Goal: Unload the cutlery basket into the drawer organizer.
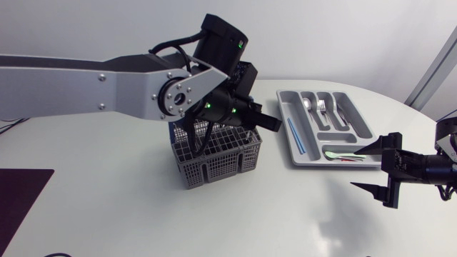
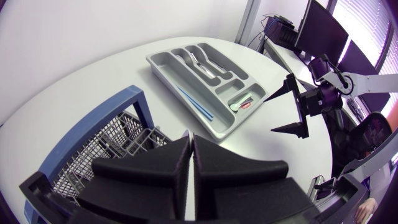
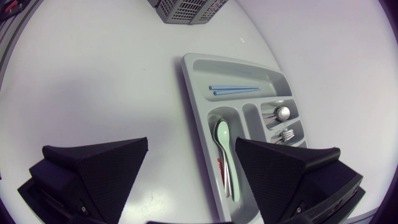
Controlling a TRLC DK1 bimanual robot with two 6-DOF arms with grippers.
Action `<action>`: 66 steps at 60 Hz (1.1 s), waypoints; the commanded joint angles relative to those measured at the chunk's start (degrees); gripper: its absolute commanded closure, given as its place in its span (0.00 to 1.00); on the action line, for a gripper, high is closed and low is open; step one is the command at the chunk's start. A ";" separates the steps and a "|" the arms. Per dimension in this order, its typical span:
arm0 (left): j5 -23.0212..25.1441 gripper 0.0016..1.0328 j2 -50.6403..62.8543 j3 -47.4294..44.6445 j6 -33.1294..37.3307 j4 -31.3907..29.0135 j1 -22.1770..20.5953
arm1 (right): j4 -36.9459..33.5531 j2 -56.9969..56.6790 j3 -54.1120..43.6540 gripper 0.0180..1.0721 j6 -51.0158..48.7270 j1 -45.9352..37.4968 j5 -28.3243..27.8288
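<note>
The grey wire cutlery basket with a blue handle stands mid-table. My left gripper hovers just above its right rim, fingers pressed together with a thin piece of metal cutlery between them. A bit of silver cutlery shows at the right end of the basket. To the right lies the grey drawer organizer, holding a pair of blue sticks, metal spoons and forks, and a pale green spoon. My right gripper hangs open near the organizer's front end, just above the green spoon's compartment.
A dark mat lies at the table's front left. Bare white tabletop spreads in front of the basket and between it and the organizer. The table's curved edge runs behind the organizer.
</note>
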 commanded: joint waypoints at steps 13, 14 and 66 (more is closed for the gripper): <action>0.35 0.97 -3.43 -0.81 -0.23 -2.34 -1.02 | -2.61 -2.02 -1.45 0.04 -1.56 -0.23 -0.97; 0.35 0.97 -3.60 -0.90 -0.23 -2.34 -1.02 | -2.61 -2.37 -1.54 0.04 -1.47 -0.23 -1.05; 3.87 0.97 -11.16 -0.38 8.12 -9.46 -3.83 | -13.51 -19.77 0.75 0.04 13.39 7.16 -8.44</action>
